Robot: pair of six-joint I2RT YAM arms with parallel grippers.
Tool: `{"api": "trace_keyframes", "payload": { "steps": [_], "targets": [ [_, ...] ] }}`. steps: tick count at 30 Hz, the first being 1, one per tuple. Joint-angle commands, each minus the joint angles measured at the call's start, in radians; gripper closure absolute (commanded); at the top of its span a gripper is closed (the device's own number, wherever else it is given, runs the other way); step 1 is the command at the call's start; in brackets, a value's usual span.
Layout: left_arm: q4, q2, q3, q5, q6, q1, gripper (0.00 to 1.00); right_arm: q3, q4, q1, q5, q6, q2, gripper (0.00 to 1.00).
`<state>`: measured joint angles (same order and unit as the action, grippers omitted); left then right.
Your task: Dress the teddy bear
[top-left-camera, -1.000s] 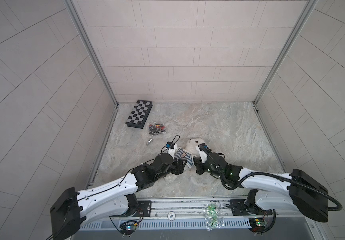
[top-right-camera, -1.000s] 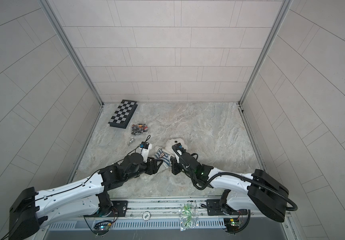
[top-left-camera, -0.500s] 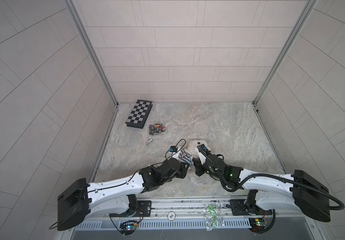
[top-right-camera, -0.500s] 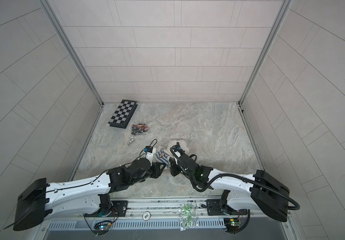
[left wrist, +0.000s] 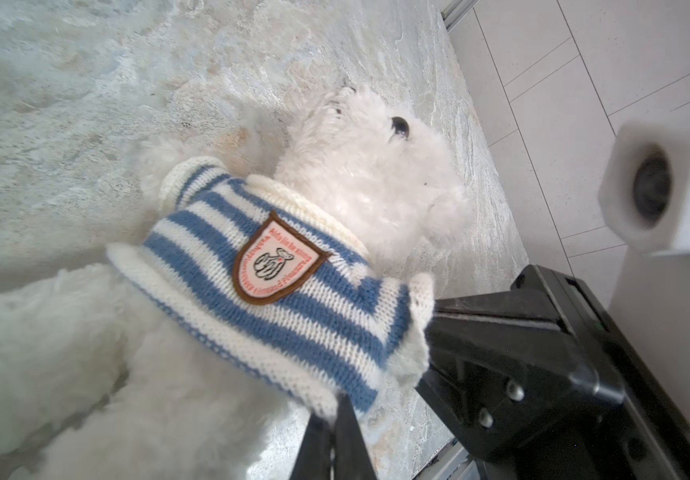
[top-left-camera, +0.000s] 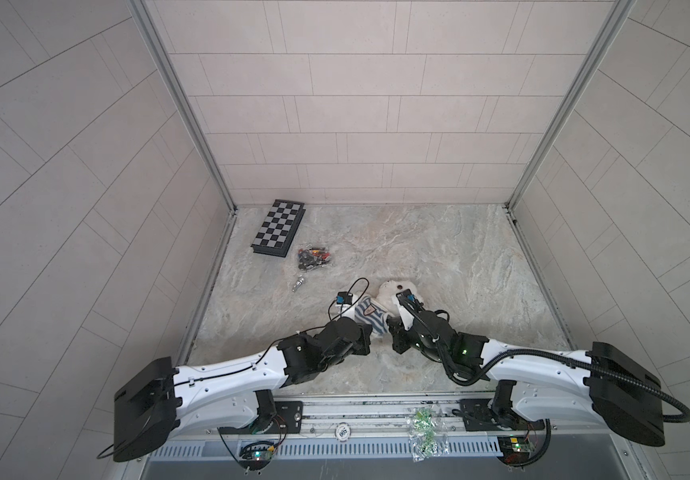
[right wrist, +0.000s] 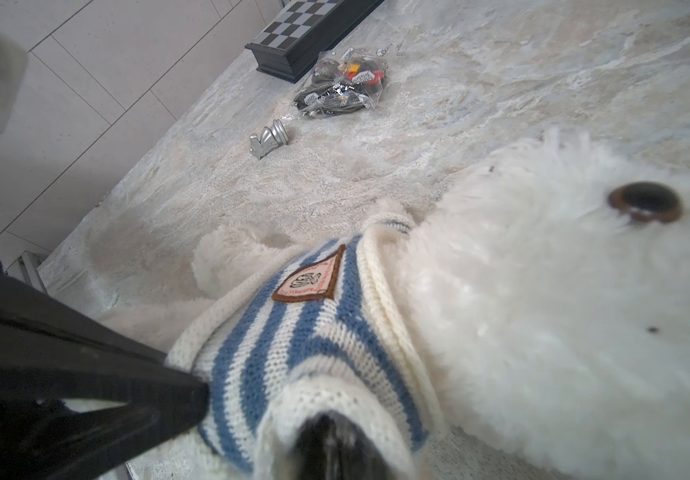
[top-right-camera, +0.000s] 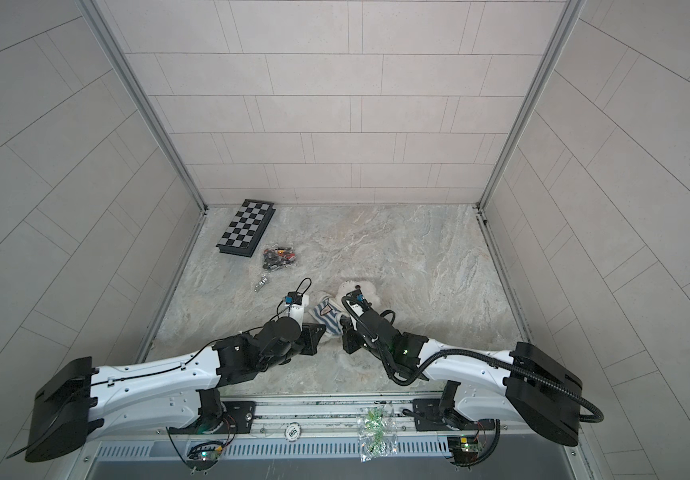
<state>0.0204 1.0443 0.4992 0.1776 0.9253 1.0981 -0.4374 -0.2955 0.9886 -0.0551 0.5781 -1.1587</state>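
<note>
**Pinching the bear's sweater from both sides**

Far on the left, close to the back corner, a folded chessboard (top-left-camera: 278,228) lies flat on the marble tabletop (top-left-camera: 459,257). Just in front of it sit a silver chess knight (top-left-camera: 299,284), tipped on its side, and a clear bag of small dark parts (top-left-camera: 314,259). All three are well apart from the arms.

The left gripper (left wrist: 332,419) comes in low toward the middle of the table. Its jaws are drawn tight together on the lower hem of the striped sweater (left wrist: 276,324), with knit bunched at the tips.

The teddy bear (top-left-camera: 393,289) lies on its back near the front middle of the table, between the two arms, with its head pointing toward the back wall. The blue-and-white sweater is on its upper body. The cream collar sits around its neck, and a shield-shaped badge (left wrist: 278,257) faces up on the chest. White fur shows bare below the hem.

The right gripper (right wrist: 330,436) meets the sweater from the other side. Its jaws are closed narrow at the cuff of the near sleeve, and the knit is pulled over the dark tips. In both top views the two grippers sit just beside each other at the bear's waist.
</note>
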Motion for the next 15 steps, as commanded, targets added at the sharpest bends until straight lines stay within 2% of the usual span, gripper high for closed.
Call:
{"api": "trace_keyframes", "payload": {
  "steps": [1,8,15],
  "targets": [
    [-0.078,-0.039,-0.048,0.040,-0.014,-0.032,1.00,0.019,-0.019,0.005,-0.044,-0.001,0.056,1.00],
    [-0.056,-0.099,-0.154,0.008,-0.036,-0.119,1.00,0.023,0.016,-0.003,0.005,-0.002,0.125,1.00],
    [-0.076,-0.135,-0.189,0.004,-0.063,-0.166,1.00,-0.022,0.099,-0.036,0.162,-0.049,0.171,1.00]
  ]
}}
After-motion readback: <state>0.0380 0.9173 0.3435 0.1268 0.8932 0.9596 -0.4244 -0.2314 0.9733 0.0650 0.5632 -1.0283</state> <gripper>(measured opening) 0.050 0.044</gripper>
